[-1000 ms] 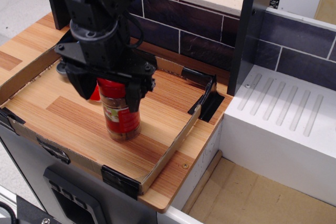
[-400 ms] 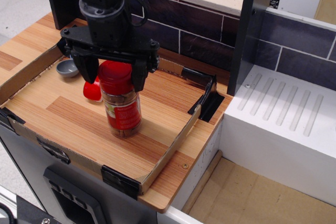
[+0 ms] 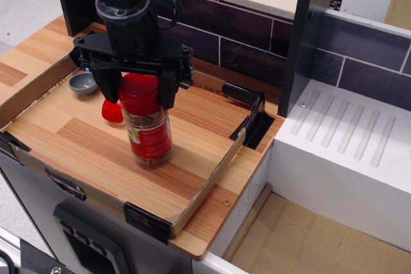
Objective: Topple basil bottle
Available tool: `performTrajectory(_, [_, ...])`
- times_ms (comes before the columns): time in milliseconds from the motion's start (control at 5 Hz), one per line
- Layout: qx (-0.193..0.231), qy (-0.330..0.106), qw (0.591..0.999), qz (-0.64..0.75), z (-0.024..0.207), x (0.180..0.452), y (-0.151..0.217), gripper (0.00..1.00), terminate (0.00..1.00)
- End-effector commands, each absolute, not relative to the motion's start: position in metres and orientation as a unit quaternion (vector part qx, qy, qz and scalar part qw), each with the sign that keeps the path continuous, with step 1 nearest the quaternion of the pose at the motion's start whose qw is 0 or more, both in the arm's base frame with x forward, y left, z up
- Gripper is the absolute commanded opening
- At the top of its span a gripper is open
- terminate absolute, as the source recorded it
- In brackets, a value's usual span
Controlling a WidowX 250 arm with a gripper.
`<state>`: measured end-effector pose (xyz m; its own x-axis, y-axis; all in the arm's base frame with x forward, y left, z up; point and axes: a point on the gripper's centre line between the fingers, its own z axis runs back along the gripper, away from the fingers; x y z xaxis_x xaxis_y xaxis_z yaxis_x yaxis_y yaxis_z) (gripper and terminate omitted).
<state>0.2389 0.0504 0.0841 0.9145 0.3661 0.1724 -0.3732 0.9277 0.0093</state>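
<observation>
The basil bottle [image 3: 149,134] stands upright in the middle of the wooden tray, a clear jar with a red label and a wide red cap [image 3: 139,94]. My gripper [image 3: 138,92] hangs right over it, pointing down. Its two black fingers [image 3: 169,91] stand one on each side of the cap and press against it, gripping the bottle. The top of the cap shows between the fingers.
A small red object [image 3: 112,112] lies just left of and behind the bottle. A grey scoop [image 3: 82,83] sits at the tray's back left. Low cardboard walls [image 3: 205,181] ring the wooden board. A dark tiled wall [image 3: 244,36] and a black post [image 3: 303,43] stand behind, and a white ribbed drainer [image 3: 347,139] is at the right.
My gripper has stayed at cap level and moved slightly back. The bottle stays upright in about the same spot.
</observation>
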Motion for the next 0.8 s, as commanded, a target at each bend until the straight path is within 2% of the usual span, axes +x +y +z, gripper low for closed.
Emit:
performTrajectory(0, [0.027, -0.069, 0.987, 0.145, 0.101, 0.227, 0.055, 0.00, 0.00])
performTrajectory(200, [0.052, -0.006, 0.993, 0.108, 0.111, 0.214, 0.055, 0.00, 0.00])
performTrajectory(400, [0.053, 0.064, 0.992, 0.092, 0.113, 0.216, 0.052, 0.00, 0.00])
performTrajectory(600, [0.073, 0.118, 0.986, 0.092, 0.102, 0.223, 0.049, 0.00, 0.00])
